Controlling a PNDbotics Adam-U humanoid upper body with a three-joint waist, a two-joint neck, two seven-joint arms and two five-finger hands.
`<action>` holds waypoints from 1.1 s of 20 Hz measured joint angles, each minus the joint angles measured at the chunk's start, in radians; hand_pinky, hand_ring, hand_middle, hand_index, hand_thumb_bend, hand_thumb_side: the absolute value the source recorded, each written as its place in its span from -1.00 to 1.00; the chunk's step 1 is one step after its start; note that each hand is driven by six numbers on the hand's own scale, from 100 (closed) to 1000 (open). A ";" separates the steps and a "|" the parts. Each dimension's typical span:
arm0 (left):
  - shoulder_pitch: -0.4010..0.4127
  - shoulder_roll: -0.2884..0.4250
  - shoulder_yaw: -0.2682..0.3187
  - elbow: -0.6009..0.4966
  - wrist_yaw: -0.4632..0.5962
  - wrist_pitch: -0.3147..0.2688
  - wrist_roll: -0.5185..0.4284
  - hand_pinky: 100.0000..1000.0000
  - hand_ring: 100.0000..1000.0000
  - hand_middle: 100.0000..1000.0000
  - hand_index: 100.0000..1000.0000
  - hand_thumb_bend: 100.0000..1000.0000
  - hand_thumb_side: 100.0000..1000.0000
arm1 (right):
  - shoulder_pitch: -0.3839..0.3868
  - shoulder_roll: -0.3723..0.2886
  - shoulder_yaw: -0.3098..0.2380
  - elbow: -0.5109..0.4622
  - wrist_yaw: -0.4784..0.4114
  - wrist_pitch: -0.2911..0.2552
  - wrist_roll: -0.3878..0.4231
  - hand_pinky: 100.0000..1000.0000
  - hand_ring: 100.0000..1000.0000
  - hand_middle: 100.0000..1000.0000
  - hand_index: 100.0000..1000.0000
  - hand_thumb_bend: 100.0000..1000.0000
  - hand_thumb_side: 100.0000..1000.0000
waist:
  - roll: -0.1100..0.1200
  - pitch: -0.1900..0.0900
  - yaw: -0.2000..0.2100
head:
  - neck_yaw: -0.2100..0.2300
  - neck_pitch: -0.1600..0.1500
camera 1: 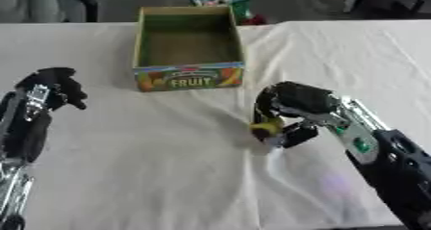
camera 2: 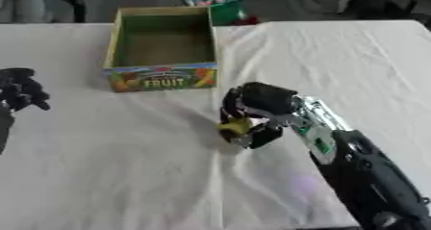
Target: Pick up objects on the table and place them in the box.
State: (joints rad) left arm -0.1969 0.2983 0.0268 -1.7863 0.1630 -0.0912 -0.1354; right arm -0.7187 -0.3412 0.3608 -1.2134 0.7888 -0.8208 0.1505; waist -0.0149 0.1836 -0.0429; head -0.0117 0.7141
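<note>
Right hand (camera 1: 290,109) just above white tablecloth (camera 1: 151,166).

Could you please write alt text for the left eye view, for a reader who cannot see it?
The right robot hand is curled round a small yellow object just above a white tablecloth, just short of an open, empty cardboard box labelled FRUIT. The left robot hand is at the left edge, fingers curled, holding nothing.
</note>
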 measured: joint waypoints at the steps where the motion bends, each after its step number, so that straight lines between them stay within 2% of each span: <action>1: 0.000 0.000 0.000 0.000 0.000 0.000 0.000 -0.13 -0.01 -0.06 0.38 -1.00 0.38 | -0.011 -0.003 -0.004 -0.009 -0.004 0.003 -0.012 -1.00 -0.97 -1.00 -0.82 -1.00 -0.76 | 0.000 0.000 0.000 | 0.000 0.000; 5: 0.000 0.000 0.000 -0.001 0.003 0.000 0.000 -0.13 -0.01 -0.06 0.38 -1.00 0.37 | -0.077 -0.017 -0.024 -0.021 -0.029 0.026 -0.042 -1.00 -0.96 -1.00 -0.82 -1.00 -0.74 | -0.001 -0.007 0.005 | 0.000 -0.003; 10: -0.011 0.000 -0.011 -0.006 0.009 0.003 -0.007 -0.13 -0.01 -0.06 0.38 -1.00 0.35 | -0.177 -0.017 -0.067 0.019 -0.037 0.061 -0.069 -1.00 -0.96 -1.00 -0.82 -1.00 -0.82 | 0.000 -0.009 0.041 | -0.005 -0.004; 12: -0.022 0.000 -0.019 -0.007 0.016 0.004 -0.014 -0.13 -0.01 -0.06 0.38 -1.00 0.34 | -0.215 -0.013 -0.093 0.060 -0.025 0.076 -0.084 -1.00 -0.96 -1.00 -0.82 -1.00 -0.85 | 0.000 -0.009 0.067 | -0.014 -0.005; 15: -0.046 -0.008 -0.032 -0.013 0.027 0.007 -0.026 -0.13 -0.01 -0.06 0.38 -1.00 0.33 | -0.271 0.008 -0.142 0.142 0.019 0.103 -0.111 -1.00 -0.95 -1.00 -0.81 -1.00 -0.79 | -0.001 -0.007 0.114 | -0.034 -0.017; 17: -0.064 -0.014 -0.043 -0.015 0.034 0.009 -0.036 -0.13 -0.01 -0.06 0.38 -1.00 0.33 | -0.303 0.026 -0.178 0.207 0.065 0.125 -0.134 -1.00 -0.95 -1.00 -0.81 -1.00 -0.70 | -0.005 -0.001 0.150 | -0.051 -0.029; 22: -0.099 -0.027 -0.068 -0.024 0.049 0.017 -0.062 -0.13 -0.01 -0.06 0.38 -1.00 0.32 | -0.360 0.070 -0.270 0.383 0.197 0.199 -0.204 -1.00 -0.92 -1.00 -0.80 -1.00 -0.70 | -0.019 0.013 0.247 | -0.103 -0.060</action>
State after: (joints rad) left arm -0.2960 0.2716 -0.0416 -1.8107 0.2117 -0.0738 -0.1974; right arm -1.0787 -0.2715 0.0904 -0.8303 0.9853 -0.6222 -0.0531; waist -0.0335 0.1970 0.2045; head -0.1146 0.6544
